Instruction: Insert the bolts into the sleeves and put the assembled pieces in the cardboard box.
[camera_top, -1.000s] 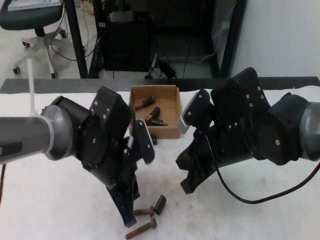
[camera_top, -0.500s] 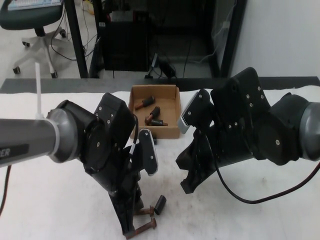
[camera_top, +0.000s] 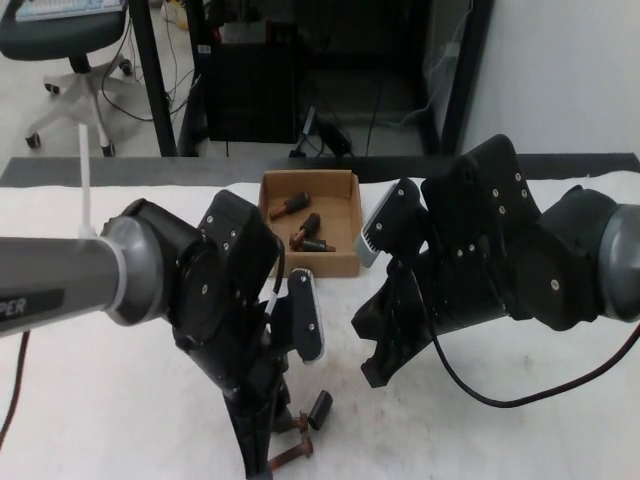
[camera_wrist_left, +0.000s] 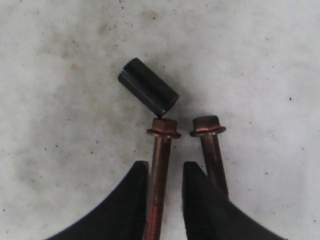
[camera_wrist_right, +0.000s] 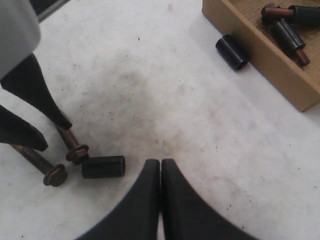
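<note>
The left gripper (camera_wrist_left: 165, 165) is down at the desk (camera_wrist_left: 60, 75) with its fingers parted, one on each side of a bolt (camera_wrist_left: 160, 150). They have not yet clenched on it, though the gap to the shank is slim on both sides. That bolt's long axis runs straight out between the fingers, so closing them would pinch across the shank. Its head points away from the gripper and touches the sleeve (camera_wrist_left: 148, 93). The sleeve lies askew to the bolt's axis rather than in line with it, and its bore is turned off to one side. My judgement is that the bolt cannot simply be pushed forward into the sleeve, so one of the two must first be turned or lifted. A second bolt (camera_wrist_left: 212, 145) lies just beside the first, nearly parallel, its shank passing close outside one finger. A slightly wide closure might therefore nudge it. The right gripper (camera_wrist_right: 160, 170) hangs clenched on nothing, apart from this cluster, with the sleeve the nearest piece to its tips. The left arm is plainly the nearer one for the bolt. The box (camera_wrist_right: 260, 67) sits farther off with assembled pieces inside, and another sleeve (camera_wrist_right: 231, 51) lies against its outer wall.
</note>
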